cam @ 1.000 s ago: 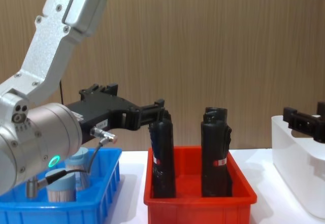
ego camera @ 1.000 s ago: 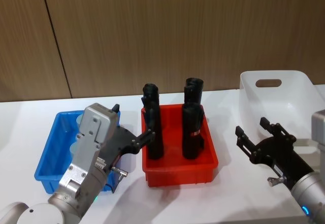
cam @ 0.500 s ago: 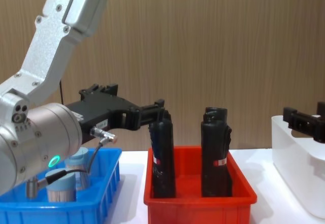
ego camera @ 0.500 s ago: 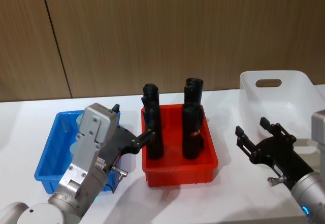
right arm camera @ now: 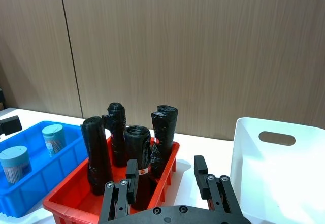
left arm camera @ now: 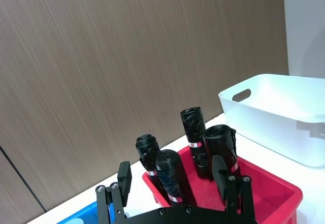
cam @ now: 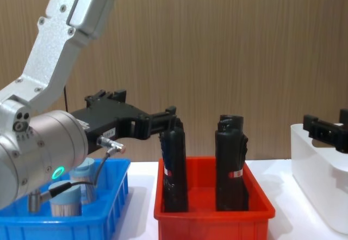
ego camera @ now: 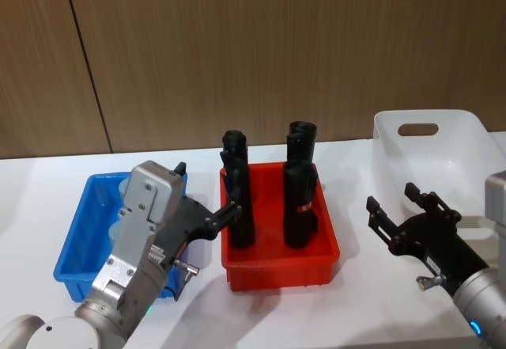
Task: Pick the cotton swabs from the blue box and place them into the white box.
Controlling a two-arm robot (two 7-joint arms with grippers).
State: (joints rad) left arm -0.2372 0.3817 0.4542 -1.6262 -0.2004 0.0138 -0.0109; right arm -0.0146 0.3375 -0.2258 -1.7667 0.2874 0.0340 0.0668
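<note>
**No movement since a second ago**

Held exactly as before: left gripper (ego camera: 207,189), poised above the near right part of the shallow bright blue plastic box (ego camera: 69,260), fingers spread wide and gripping nothing, one fingertip close beside the left near one of the tall black cylinders with red-white labels (ego camera: 297,206). Standing upright in the red plastic bin (ego camera: 277,271), centre of the white tabletop (ego camera: 356,305), those cylinders.

Inside the blue box, upright and ungripped, the cotton swabs in two small clear jars with pale grey-blue lids (right arm camera: 53,137), one nearer, one farther.

Low over the tabletop at near right, between red bin and tall glossy white plastic box (ego camera: 466,139): right gripper (ego camera: 390,196), fingers likewise parted and empty.
</note>
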